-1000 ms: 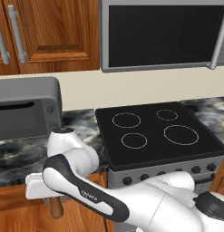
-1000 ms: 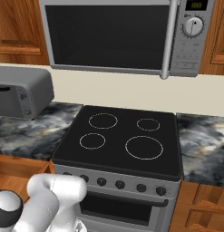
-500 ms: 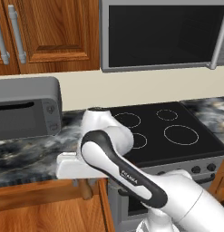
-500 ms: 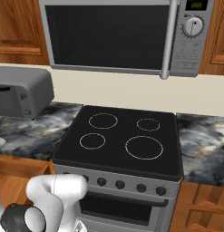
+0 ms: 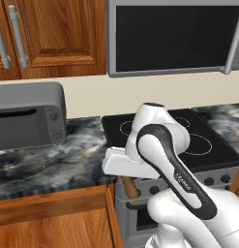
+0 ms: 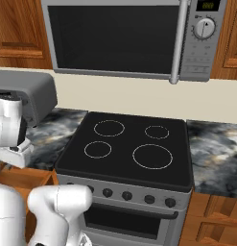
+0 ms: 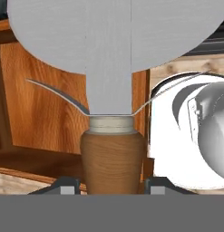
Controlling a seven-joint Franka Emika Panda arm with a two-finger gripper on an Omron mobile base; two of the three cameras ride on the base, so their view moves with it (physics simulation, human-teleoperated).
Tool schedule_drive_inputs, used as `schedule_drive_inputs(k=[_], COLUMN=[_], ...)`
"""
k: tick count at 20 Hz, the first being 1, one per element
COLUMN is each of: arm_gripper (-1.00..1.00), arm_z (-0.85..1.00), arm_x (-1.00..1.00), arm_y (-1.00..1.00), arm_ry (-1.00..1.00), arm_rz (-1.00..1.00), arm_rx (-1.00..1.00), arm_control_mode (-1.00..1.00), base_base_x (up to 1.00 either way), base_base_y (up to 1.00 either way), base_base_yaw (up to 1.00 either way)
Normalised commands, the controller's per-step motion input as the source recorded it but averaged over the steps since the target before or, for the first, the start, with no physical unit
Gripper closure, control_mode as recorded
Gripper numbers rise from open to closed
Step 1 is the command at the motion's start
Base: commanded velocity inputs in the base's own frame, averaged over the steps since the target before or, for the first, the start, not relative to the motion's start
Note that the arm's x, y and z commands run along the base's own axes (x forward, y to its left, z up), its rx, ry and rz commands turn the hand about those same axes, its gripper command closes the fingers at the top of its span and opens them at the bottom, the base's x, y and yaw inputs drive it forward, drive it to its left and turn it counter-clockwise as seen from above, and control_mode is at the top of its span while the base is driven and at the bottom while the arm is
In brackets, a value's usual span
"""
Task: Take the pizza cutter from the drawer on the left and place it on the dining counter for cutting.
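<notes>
I have the pizza cutter (image 7: 111, 86) clenched in my end effector (image 7: 111, 183); its brown handle stands between my two fingertips (image 7: 63, 185) and the pale grey wheel spreads wide just beyond them, close before my hand camera; behind the wheel I see reddish wood panelling. From the left base camera the brown handle end pokes out below my wrist, over the gap between the marbled worktop (image 5: 58, 164) and the stove (image 5: 208, 150); the toaster oven (image 5: 26, 114) sits well off to my left. I judge the pick is done and I am in the carry step, tool lifted clear; the drawer and the dining counter I cannot place from here. Next I must swing or drive toward the dining counter, keeping my grip firm so the heavy wheel does not tip the handle loose.
</notes>
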Motion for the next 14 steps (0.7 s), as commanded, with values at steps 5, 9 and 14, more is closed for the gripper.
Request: schedule_drive_inputs(k=[5,9,14], arm_gripper=[1.00,1.00,1.00], arm_z=[0.35,0.33,0.36], arm_x=[0.24,0.30,0.26], arm_y=[-0.77,-0.55,-0.42], arm_ry=[0.03,0.00,0.00], arm_rz=[-0.02,0.00,0.00], arm_rx=[-0.06,-0.16,-0.18], arm_control_mode=[-1.00,-1.00,-1.00], base_base_x=[0.00,0.00,0.00], base_base_y=[0.00,0.00,0.00], base_base_yaw=[0.00,0.00,0.00])
